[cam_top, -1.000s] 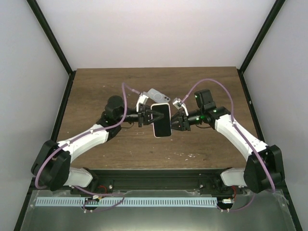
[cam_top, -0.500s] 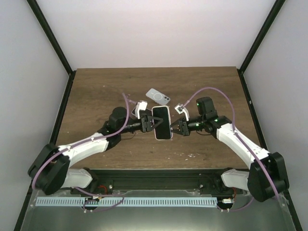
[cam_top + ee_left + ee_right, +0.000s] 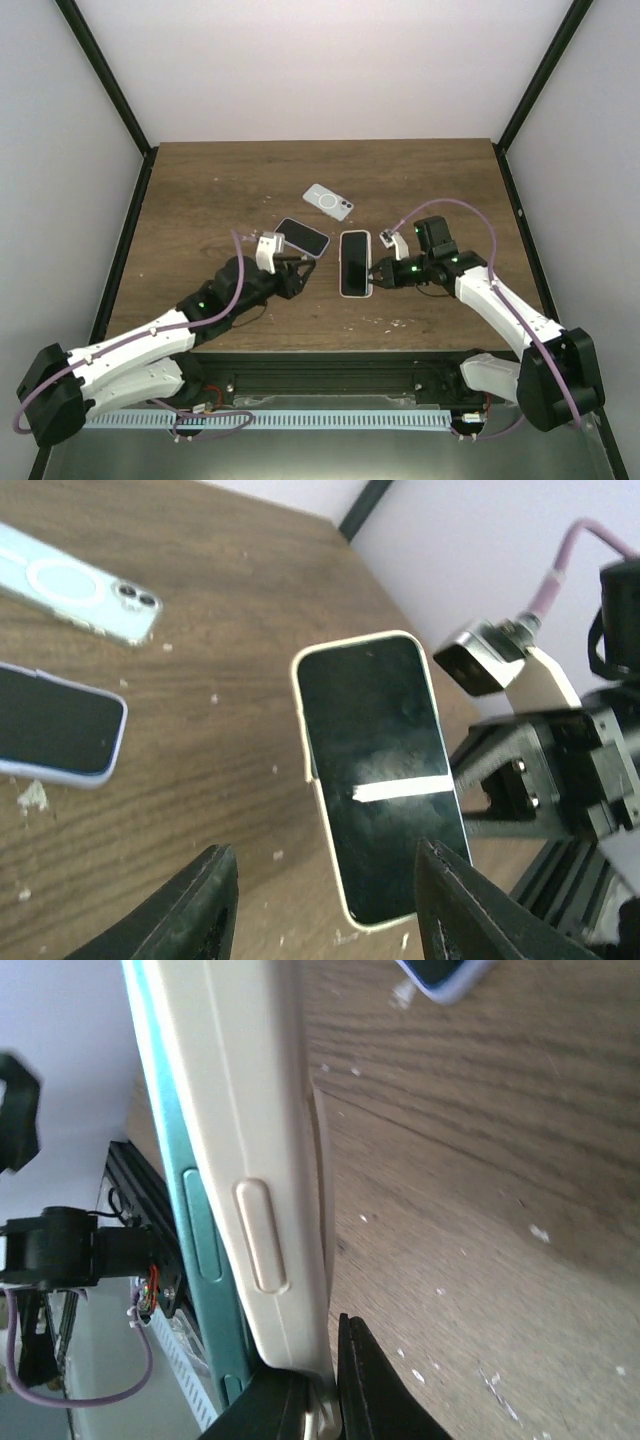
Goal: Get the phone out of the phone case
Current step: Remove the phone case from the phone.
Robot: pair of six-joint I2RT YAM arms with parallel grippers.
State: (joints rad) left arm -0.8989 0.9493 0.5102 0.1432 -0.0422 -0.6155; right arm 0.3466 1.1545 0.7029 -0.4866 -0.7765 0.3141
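A phone in a cream case (image 3: 355,263) has its dark screen up, low over the table. It also shows in the left wrist view (image 3: 375,770). My right gripper (image 3: 374,272) is shut on the right edge of the cream case (image 3: 250,1160). The teal side of the phone (image 3: 195,1220) shows along that case. My right gripper's jaws (image 3: 325,1370) pinch the case rim. My left gripper (image 3: 297,279) is open and empty, a short way left of the phone. Its fingers (image 3: 200,910) stand wide apart in front of the phone's near end.
A phone in a lavender case (image 3: 302,237) lies left of the held phone and shows in the left wrist view (image 3: 55,725). A clear case with a ring and camera (image 3: 329,201) lies farther back, also in the left wrist view (image 3: 75,585). White crumbs dot the wooden table (image 3: 200,200).
My left gripper has let go of the phone and pulled back toward the near left. My right gripper has brought the phone down and slightly right.
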